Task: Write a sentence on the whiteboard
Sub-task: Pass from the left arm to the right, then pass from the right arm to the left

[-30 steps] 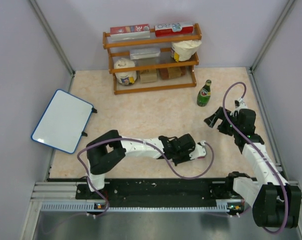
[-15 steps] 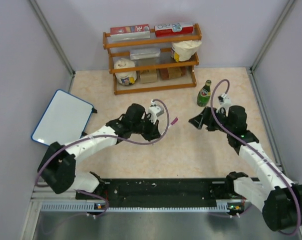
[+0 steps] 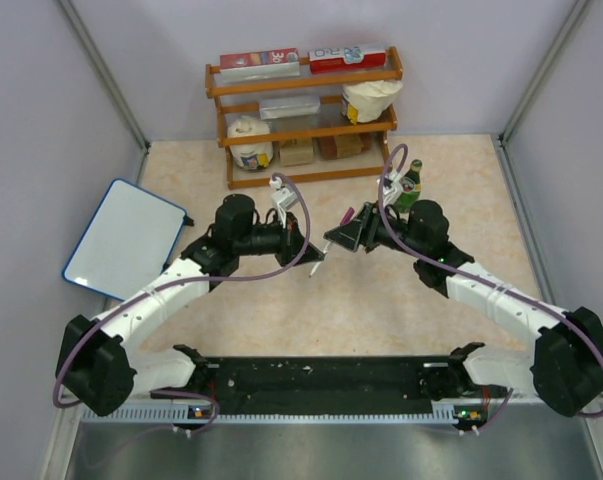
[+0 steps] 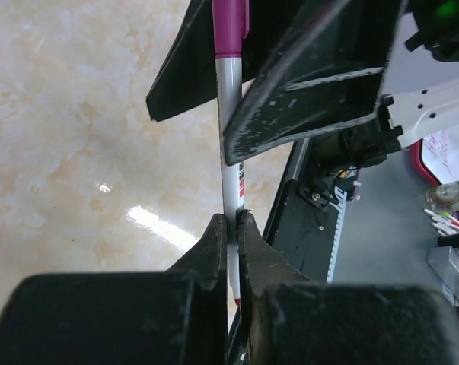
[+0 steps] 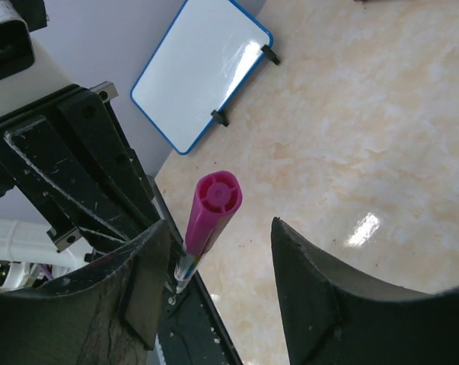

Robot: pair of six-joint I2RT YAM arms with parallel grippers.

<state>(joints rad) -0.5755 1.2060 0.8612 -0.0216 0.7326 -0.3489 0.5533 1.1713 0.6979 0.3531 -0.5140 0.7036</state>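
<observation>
Magenta cap [image 5: 212,199] sits between the right tool's [image 5: 221,228] parted jaws; left tool [image 4: 231,226] clamps the marker [image 4: 227,179]. Handover likely: next the right pinches, then the left lets go.

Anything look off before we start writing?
The whiteboard sits crooked at the table's left edge, apparently tipped up against the wall rather than flat. The marker in the left tool has its cap on.

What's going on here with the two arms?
The left gripper is shut on a marker, holding it by its white barrel. The right gripper has its jaws open on either side of the marker's magenta cap, with a gap showing, and the cap is on. The whiteboard sits blank off to the left; nothing is written yet.
</observation>
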